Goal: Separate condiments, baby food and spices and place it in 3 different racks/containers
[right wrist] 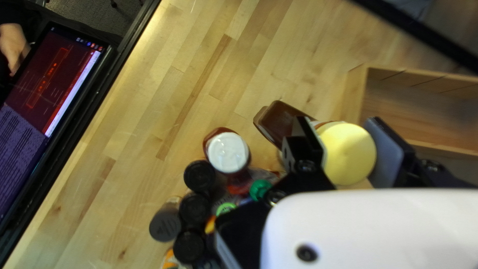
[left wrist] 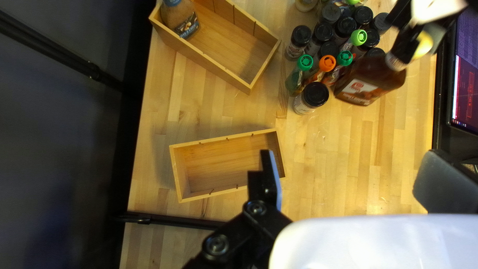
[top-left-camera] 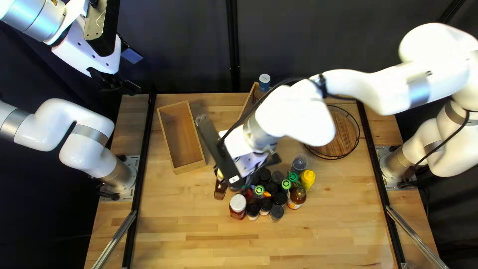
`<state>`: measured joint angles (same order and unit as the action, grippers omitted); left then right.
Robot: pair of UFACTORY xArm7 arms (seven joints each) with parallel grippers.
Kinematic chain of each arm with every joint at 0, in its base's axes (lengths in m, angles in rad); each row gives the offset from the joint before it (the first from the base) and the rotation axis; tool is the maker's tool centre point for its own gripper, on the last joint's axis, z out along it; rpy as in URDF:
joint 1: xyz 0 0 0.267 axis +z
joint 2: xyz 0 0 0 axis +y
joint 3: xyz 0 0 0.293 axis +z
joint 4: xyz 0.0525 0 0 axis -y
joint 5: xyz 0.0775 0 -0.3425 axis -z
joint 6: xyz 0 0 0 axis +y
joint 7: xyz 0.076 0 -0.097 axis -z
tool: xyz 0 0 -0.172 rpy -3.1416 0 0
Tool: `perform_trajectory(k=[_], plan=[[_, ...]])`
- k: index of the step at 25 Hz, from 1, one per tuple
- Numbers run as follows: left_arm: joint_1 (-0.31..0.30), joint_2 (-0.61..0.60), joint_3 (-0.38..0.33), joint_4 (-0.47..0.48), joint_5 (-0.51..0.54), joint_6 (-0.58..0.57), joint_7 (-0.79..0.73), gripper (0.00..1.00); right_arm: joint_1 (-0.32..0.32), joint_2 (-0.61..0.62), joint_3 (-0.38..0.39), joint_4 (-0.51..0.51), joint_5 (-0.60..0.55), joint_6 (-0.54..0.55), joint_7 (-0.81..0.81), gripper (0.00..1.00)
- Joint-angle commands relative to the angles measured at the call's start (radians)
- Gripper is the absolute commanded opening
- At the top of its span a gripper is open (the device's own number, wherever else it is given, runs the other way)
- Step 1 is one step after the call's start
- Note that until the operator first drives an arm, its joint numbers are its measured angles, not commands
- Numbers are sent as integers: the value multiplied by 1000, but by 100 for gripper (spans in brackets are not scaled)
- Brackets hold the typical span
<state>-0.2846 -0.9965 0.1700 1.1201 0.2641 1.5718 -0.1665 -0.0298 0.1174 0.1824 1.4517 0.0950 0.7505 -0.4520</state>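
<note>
The brown yellow-capped bottle (top-left-camera: 220, 190) tilts between a wooden box (top-left-camera: 181, 134) and the clustered jars (top-left-camera: 271, 188), clasped in my right gripper (top-left-camera: 250, 162). That arm stretches inward over the table from its right edge. My left arm is raised, its gripper (top-left-camera: 130, 70) spread wide near the far left corner.

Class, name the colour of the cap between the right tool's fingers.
The cap is yellow, seen best in the right wrist view.
</note>
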Motion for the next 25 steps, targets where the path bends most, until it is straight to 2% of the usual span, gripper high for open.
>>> perform_trajectory(k=[1, 3, 6, 9, 16, 25], plan=[[0, 0, 0, 0, 0, 0, 0, 100, -33, -101, -30, -25, 15, 81, -32, 0], [0, 0, 0, 0, 0, 0, 0, 100, -49, -143, -47, -58, 26, 97, -44, 0], [0, 0, 0, 0, 0, 0, 0, 100, -86, -255, -102, -169, 65, 113, -86, 0], [0, 0, 0, 0, 0, 0, 0, 100, -120, -313, -153, -256, 83, 102, -115, 0], [0, 0, 0, 0, 0, 0, 0, 100, -191, -300, -262, -353, 131, 55, -191, 0], [0, 0, 0, 0, 0, 0, 0, 100, -232, -265, -320, -408, 163, -11, -237, 0]])
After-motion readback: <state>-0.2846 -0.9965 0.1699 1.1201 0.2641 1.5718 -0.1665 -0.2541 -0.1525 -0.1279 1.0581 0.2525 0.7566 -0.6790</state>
